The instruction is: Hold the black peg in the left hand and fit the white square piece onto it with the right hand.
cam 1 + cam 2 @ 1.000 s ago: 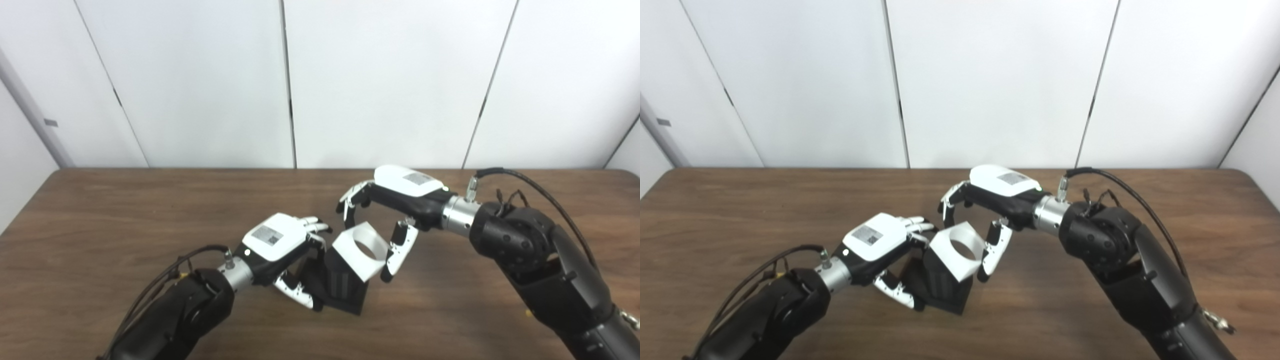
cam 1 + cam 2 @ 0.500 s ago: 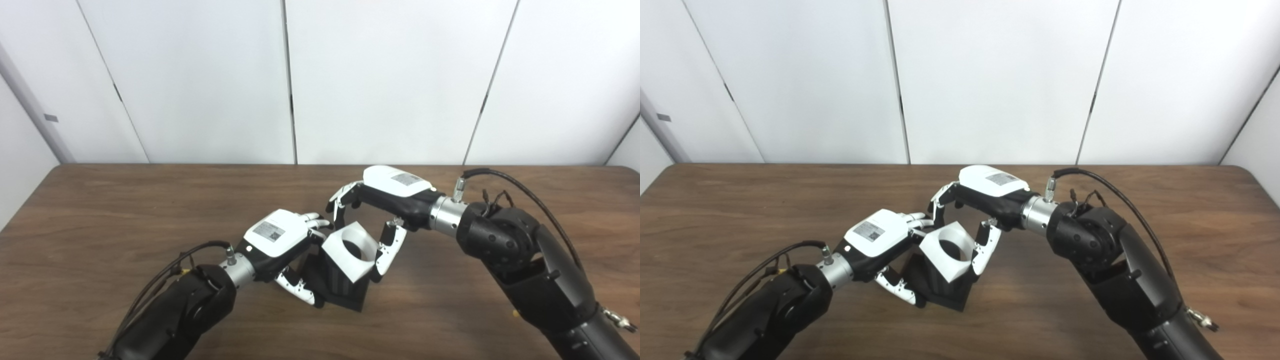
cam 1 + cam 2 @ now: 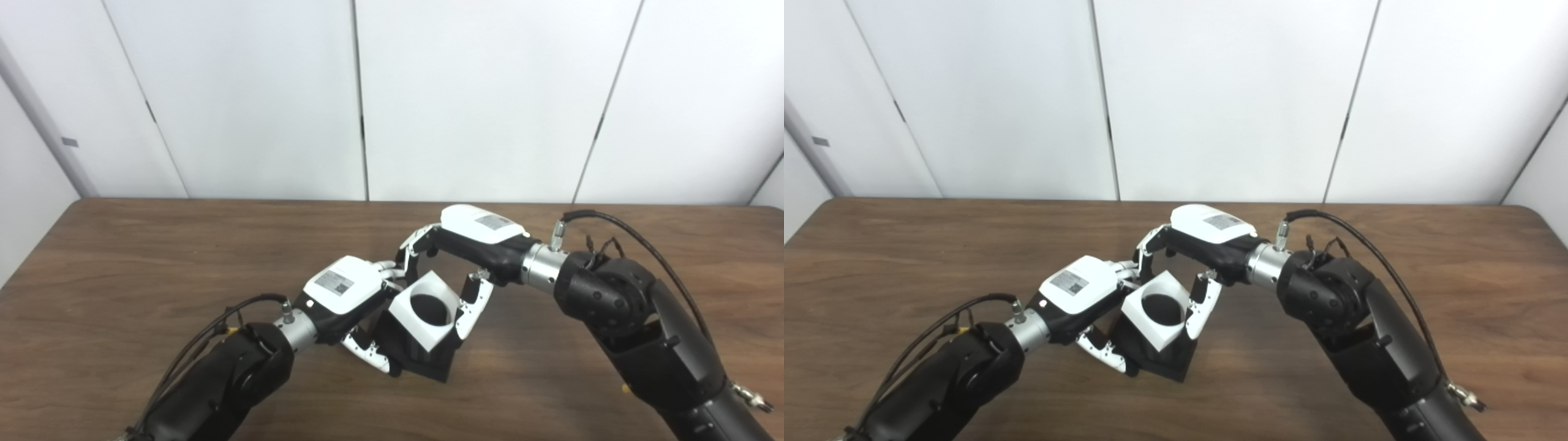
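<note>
Fitting step: left hand [image 3: 343, 291] grasping black peg [image 3: 422, 358]; right hand [image 3: 471, 236] grasping white square piece [image 3: 425, 309] over it; next, press down squarely

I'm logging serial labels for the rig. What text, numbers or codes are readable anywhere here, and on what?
No text can be read.
Left hand: grey sticker on its white back, code-like pattern, too blurred.
Right hand: grey sticker on its white back, print too small.
White square piece and black peg: no markings visible.
</note>
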Controlling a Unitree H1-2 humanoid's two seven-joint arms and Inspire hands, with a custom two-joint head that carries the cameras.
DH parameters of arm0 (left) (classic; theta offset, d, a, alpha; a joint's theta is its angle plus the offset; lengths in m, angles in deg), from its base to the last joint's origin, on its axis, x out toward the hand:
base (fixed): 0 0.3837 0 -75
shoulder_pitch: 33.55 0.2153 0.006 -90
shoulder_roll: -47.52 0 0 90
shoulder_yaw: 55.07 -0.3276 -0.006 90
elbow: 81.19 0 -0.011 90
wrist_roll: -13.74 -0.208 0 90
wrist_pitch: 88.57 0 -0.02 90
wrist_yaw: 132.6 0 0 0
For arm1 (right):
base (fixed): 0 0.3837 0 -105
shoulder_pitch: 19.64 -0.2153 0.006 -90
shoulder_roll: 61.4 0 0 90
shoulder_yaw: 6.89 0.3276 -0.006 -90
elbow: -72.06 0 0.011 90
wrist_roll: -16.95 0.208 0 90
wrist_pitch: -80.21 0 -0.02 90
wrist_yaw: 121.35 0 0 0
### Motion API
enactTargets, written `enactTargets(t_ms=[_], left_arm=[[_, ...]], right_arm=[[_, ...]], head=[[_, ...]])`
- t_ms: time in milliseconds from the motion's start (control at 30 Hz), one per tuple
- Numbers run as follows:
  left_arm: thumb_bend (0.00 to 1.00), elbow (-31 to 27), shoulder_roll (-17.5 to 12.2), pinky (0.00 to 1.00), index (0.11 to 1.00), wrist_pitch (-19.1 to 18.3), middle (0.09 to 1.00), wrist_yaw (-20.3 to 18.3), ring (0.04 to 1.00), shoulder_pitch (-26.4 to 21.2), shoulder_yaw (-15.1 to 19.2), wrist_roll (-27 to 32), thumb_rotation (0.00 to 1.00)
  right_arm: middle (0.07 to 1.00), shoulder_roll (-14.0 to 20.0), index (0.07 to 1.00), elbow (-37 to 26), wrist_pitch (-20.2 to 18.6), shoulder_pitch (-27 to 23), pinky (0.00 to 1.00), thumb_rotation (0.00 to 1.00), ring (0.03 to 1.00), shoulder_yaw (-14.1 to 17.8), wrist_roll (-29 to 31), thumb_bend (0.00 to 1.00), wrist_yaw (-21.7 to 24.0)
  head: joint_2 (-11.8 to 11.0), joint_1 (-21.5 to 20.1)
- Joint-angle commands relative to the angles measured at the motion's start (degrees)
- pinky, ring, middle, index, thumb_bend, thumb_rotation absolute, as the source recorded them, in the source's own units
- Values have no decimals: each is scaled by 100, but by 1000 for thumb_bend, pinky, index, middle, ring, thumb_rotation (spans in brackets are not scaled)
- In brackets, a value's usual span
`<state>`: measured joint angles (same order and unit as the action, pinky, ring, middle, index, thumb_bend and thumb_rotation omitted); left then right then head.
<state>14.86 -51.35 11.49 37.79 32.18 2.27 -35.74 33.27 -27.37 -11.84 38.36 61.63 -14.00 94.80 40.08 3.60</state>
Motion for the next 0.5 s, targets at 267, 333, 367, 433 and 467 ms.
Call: enactTargets(t_ms=[267, 333, 367, 433, 467], left_arm=[[520, 243, 65, 831, 491, -58, 894, -384, 920, 194, -319, -351, 80], [520, 229, 67, 829, 491, -68, 893, -369, 919, 196, -319, -370, 80], [520, 221, 66, 828, 491, -73, 892, -368, 918, 196, -321, -379, 80], [520, 203, 68, 830, 491, -109, 894, -419, 918, 194, -323, -372, 81], [520, 199, 70, 835, 491, -119, 895, -433, 920, 194, -325, -366, 81]], right_arm=[[753, -68, 477, 13, 77, -272, 689, 135, 817, -105, 35, 521, -27], [749, -66, 477, 61, 111, -262, 683, 134, 813, -120, 43, 521, -47], [747, -67, 477, 87, 123, -255, 681, 134, 811, -129, 36, 522, -60], [744, -66, 477, 141, 143, -248, 673, 133, 806, -158, 1, 522, -71], [743, -60, 478, 178, 154, -244, 669, 133, 804, -183, -44, 522, -78]], head=[[37, 27], [37, 27], [37, 27], [37, 27], [37, 27]])
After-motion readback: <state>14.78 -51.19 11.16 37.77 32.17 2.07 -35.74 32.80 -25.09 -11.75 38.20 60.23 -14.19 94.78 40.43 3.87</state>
